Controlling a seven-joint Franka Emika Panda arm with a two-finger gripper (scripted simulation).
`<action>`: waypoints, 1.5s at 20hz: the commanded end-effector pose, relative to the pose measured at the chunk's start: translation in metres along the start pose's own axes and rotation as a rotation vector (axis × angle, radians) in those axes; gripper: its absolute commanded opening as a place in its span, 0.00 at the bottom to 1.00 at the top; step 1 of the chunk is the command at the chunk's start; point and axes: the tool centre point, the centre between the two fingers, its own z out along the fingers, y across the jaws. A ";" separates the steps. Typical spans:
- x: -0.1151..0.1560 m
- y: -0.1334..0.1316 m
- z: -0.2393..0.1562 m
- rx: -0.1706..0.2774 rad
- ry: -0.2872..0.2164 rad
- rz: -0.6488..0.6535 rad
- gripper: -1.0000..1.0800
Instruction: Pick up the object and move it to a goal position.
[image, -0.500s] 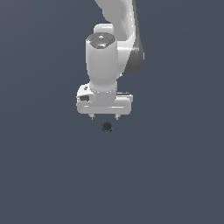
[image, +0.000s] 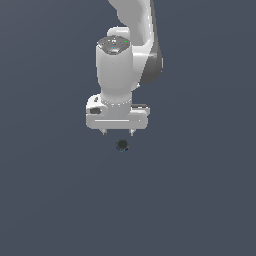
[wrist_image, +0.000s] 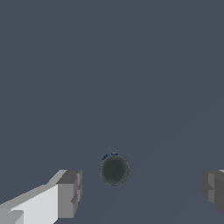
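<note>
The object (image: 122, 145) is a tiny dark roundish thing with a faint bluish rim, lying on the dark grey floor. In the exterior view it sits just below my white gripper (image: 118, 133), a little past the fingertips. In the wrist view the object (wrist_image: 114, 169) lies between my two grey fingertips (wrist_image: 70, 194), touching neither. My gripper (wrist_image: 142, 190) is open and empty, with the jaws wide apart.
The floor (image: 200, 200) is a plain dark grey surface. The white arm (image: 132, 30) rises behind the gripper toward the top of the exterior view.
The gripper and the object keep about the same places in the exterior view. The jaws stay open.
</note>
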 end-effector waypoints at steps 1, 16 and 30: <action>-0.001 0.001 0.000 -0.002 -0.002 -0.004 0.96; -0.017 -0.001 0.040 0.004 -0.022 -0.122 0.96; -0.067 -0.011 0.129 0.037 -0.067 -0.412 0.96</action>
